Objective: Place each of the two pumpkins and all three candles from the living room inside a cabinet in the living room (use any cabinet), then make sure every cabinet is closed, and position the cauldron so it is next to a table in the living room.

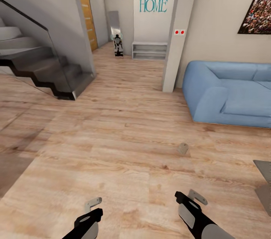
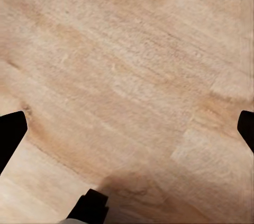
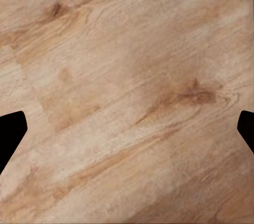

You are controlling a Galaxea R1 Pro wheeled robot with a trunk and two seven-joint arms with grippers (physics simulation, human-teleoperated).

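I'm looking across a wooden floor [image 1: 124,133] — one candle [image 1: 183,149] lies on it near the blue sofa [image 1: 229,94]. Staircase [image 1: 45,71] left, table [image 1: 265,182] corner at right — both my arms low, over bare boards.

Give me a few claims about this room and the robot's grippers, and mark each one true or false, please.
1. A blue sofa stands at the right of the room. True.
2. A small tan candle lies on the wooden floor. True.
3. The right gripper is holding a pumpkin. False: its fingers are spread wide with only floor between them.
4. The wall sign reads "Good Night". False: it reads "Welcome HOME".
5. A staircase rises at the left. True.
6. The left gripper is clamped on the candle. False: it is open and empty above the floor.
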